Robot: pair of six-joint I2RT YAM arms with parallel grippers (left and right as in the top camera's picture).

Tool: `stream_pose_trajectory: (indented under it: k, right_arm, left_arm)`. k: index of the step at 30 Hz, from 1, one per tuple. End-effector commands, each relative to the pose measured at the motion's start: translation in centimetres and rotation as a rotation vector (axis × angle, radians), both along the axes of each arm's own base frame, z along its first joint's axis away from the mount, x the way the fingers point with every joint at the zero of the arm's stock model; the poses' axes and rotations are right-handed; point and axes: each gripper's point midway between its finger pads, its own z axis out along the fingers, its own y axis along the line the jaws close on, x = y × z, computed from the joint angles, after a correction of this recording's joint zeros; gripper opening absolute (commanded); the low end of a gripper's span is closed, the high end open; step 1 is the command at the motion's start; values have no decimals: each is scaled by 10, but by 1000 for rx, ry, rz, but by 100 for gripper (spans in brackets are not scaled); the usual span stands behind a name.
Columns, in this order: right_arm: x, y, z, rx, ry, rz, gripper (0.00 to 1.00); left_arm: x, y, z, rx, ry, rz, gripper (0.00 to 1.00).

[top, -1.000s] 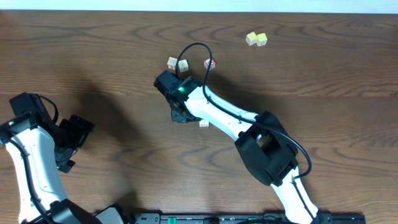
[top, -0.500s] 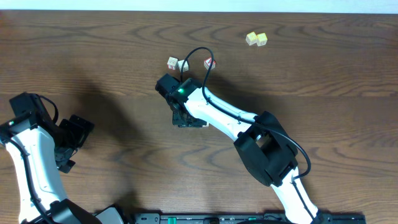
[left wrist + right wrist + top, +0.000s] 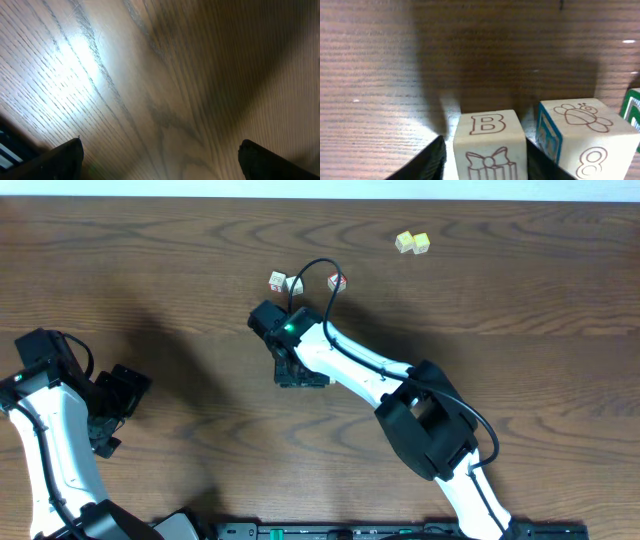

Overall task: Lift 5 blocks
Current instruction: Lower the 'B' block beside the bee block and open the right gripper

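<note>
Right wrist view: right gripper (image 3: 477, 162) has its fingers either side of the B block (image 3: 490, 142), which carries a brown "B" over a bow-tied gift drawing. A lit gap shows on the block's left side, so the jaws are apart, not clamped. Just right of it is the bee block (image 3: 580, 135), with a bee outline, an "8" and a blue-framed side face. A green-edged block (image 3: 633, 112) is cut off at the frame edge, print unreadable. That makes three there, all on the table (image 3: 150, 260). Overhead, above the gripper: left cream block (image 3: 277, 280) and right cream block (image 3: 295, 283) side by side, marks too small to read. One red-topped cube (image 3: 337, 281) is near them. Two yellow-green cubes (image 3: 412, 243) sit side by side, far right. Left gripper (image 3: 167, 159) is wide apart over bare wood, holding nothing.
</note>
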Motion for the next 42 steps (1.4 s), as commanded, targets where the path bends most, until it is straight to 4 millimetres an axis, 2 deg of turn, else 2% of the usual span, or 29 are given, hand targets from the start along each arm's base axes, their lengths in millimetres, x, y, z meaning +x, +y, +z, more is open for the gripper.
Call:
stream_pose_trajectory:
  k: [1, 6, 21, 27, 30, 36, 42]
  right_arm:
    - [-4, -1, -4, -7, 14, -3, 48]
    - [-3, -1, -3, -5, 11, 3, 56]
    - [7, 7, 21, 16, -10, 18, 61]
    - [8, 5, 20, 4, -17, 17, 65]
    - [8, 4, 18, -11, -33, 22, 75]
    - [7, 10, 12, -7, -60, 37, 75]
    - [12, 11, 21, 0, -69, 52, 77]
  left_arm:
    - [0, 4, 4, 16, -3, 1, 99]
    - [0, 4, 4, 17, -3, 1, 99]
    - [0, 4, 4, 17, -3, 1, 99]
    - [0, 4, 4, 17, -3, 1, 99]
    - [0, 4, 4, 16, -3, 1, 99]
    - [-1, 3, 4, 15, 0, 0, 99]
    - [-1, 3, 4, 15, -1, 0, 99]
